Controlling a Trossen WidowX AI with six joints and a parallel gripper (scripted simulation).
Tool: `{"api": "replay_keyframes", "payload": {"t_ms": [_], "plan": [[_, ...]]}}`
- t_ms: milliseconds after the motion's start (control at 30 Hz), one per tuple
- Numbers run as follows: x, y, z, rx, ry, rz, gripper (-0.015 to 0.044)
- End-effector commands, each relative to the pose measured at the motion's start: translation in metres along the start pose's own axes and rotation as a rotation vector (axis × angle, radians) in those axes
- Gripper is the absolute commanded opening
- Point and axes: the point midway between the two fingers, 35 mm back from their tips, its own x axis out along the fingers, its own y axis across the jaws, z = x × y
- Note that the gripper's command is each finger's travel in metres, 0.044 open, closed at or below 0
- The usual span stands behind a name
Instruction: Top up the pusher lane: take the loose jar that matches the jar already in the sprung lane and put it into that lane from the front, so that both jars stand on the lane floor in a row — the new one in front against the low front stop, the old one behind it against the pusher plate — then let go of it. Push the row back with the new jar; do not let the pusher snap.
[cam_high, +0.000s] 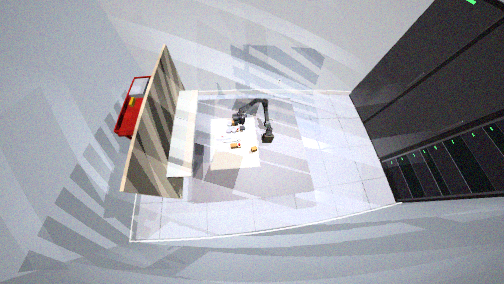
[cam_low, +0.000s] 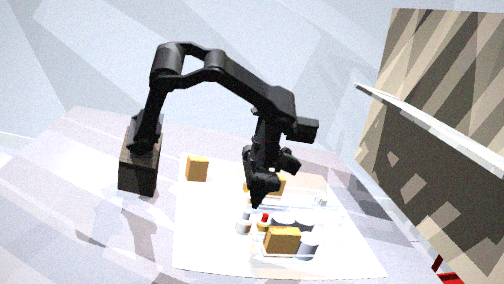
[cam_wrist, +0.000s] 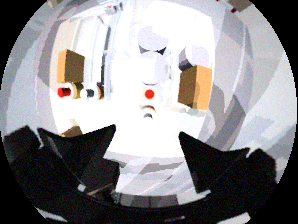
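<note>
From left to right in the exterior view, a white-capped jar and a red-capped jar stand loose on the white mat, just in front of the clear lanes. The gripper hangs over them, fingers spread wide and holding nothing — this is the approach to the pick. Which loose jar matches the one in the lane is too blurred to tell (the wrist view centres on a red cap), so the next move calls for settling that, then lowering the fingers around it.
</note>
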Motion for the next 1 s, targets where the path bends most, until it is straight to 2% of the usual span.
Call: {"api": "replay_keyframes", "payload": {"t_ms": [0, 967], "plan": [[0.026, -0.001, -0.003, -0.008, 0.015, -0.007, 0.0440], [0.067, 0.000, -0.003, -0.008, 0.015, -0.008, 0.0440]]}}
